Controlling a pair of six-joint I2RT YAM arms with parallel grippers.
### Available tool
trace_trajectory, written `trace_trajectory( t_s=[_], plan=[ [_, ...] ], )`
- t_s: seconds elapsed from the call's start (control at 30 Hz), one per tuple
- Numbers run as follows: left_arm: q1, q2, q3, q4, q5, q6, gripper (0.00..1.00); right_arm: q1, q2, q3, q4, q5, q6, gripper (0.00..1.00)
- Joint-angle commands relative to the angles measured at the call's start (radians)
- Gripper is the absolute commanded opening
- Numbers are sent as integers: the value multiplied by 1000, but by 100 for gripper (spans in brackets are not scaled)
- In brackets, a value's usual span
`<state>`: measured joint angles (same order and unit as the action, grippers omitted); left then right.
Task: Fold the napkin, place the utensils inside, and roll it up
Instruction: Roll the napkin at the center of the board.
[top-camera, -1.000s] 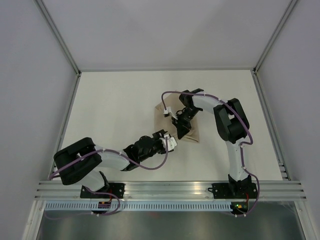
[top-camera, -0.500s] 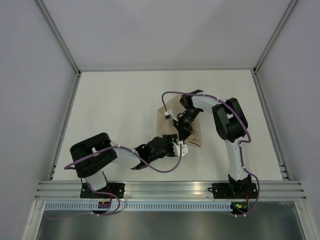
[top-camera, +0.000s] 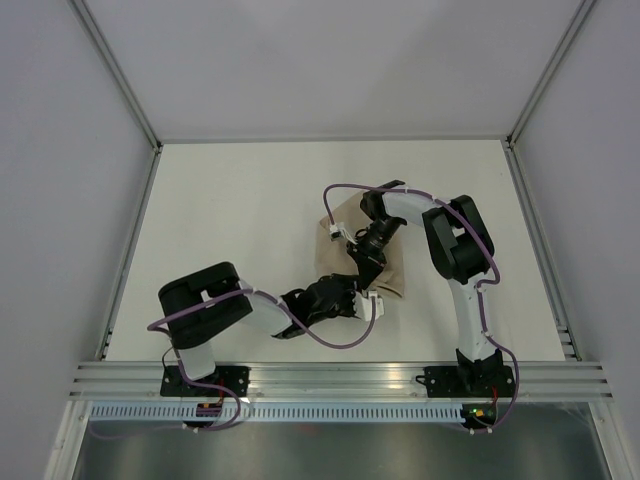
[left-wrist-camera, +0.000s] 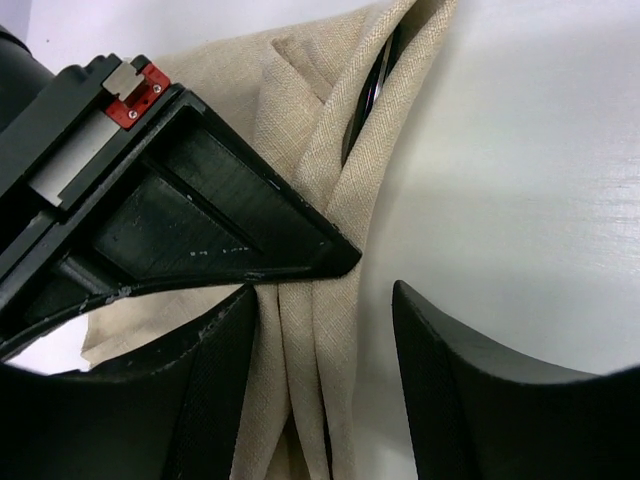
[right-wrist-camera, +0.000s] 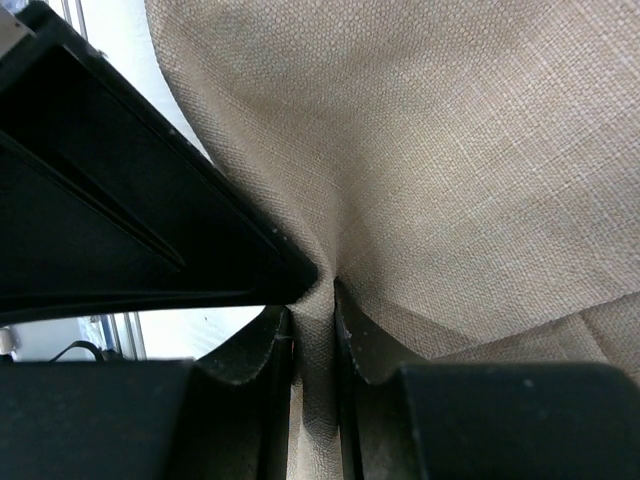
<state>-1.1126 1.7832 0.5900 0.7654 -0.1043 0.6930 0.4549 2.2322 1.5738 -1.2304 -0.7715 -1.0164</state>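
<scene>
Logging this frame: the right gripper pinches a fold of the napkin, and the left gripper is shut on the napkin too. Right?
No. The left gripper is open: the left wrist view shows it straddling the bunched napkin, with a gap on one side. The right gripper does pinch a fold.

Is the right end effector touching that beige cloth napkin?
Touching. The right wrist view shows the right end effector pinching a fold of the beige cloth napkin.
</scene>
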Motion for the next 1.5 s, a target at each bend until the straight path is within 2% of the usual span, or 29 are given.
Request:
trace_trajectory(
  t_s=[0.0,0.07,0.37,0.5,0.6,0.63,0.7,0.73,0.8,1.03,1.3,1.47],
  plan=[
    [-7,28,47,-66,-12,66,61,-1,78,-28,94,149,-51,9],
    [-7,44,57,-89,-18,66,58,-1,79,-28,92,149,-53,9],
    [-6,87,108,-195,-34,79,31,-1,75,-31,92,146,-56,9],
    [-6,94,129,-239,-32,63,13,-1,67,-38,100,147,-54,10],
    [-1,88,154,-290,-22,33,4,-2,43,-52,118,149,-42,12],
    [0,79,157,-301,-6,22,2,-1,31,-60,127,149,-30,16],
    [7,71,174,-353,9,-4,2,-1,-11,-81,158,150,-10,22],
    [10,71,183,-371,21,-13,2,-1,-26,-89,167,152,7,30],
    [16,73,206,-418,37,-36,2,-5,-75,-110,201,150,30,39],
    [45,44,232,-488,100,-98,2,-16,-229,-184,292,173,125,59],
    [71,44,275,-567,173,-145,2,-57,-344,-273,474,273,306,63],
    [99,50,307,-630,236,-180,2,-117,-394,-302,554,270,371,64]
  ],
)
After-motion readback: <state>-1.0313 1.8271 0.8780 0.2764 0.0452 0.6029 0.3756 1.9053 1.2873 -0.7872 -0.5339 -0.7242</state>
